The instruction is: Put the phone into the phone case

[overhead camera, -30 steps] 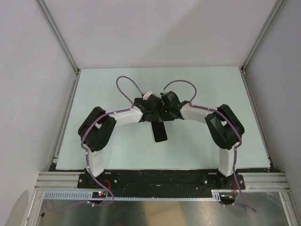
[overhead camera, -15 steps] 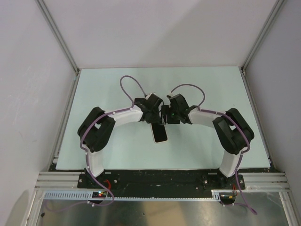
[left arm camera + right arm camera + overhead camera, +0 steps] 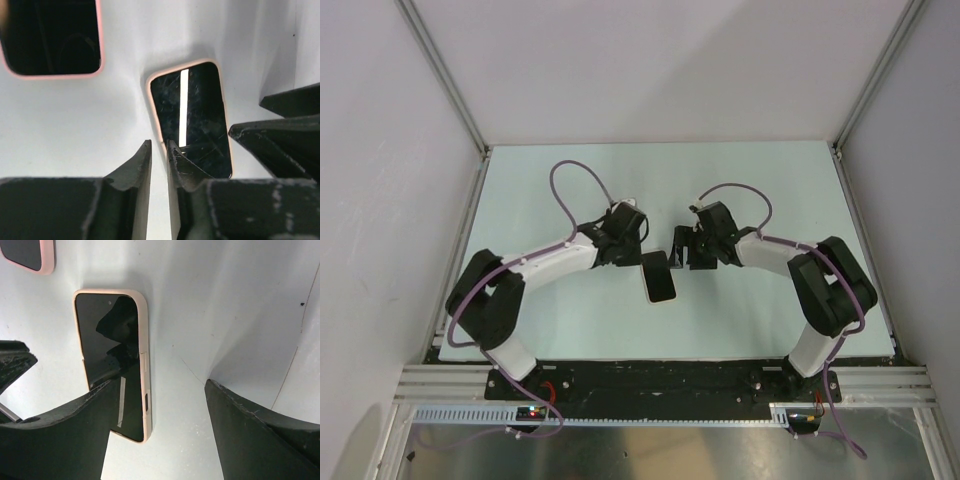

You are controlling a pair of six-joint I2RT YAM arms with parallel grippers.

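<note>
There is one phone (image 3: 107, 355), one pale pink phone case (image 3: 142, 340), one pale green bench (image 3: 770, 190), and two tools: the left tool (image 3: 158, 147) and the right tool (image 3: 157, 385).

A pale mint table (image 3: 760, 180) fills the middle of the frame, boxed in by plain white walls (image 3: 660, 70) at the top and both sides. Aluminium posts (image 3: 442, 72) slant through the upper corners. A brushed metal sheet (image 3: 660, 455) spans the bottom edge.

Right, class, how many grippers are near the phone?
2: the left gripper is just left of the phone's far end, the right gripper just right of it. None appear hidden.
</note>
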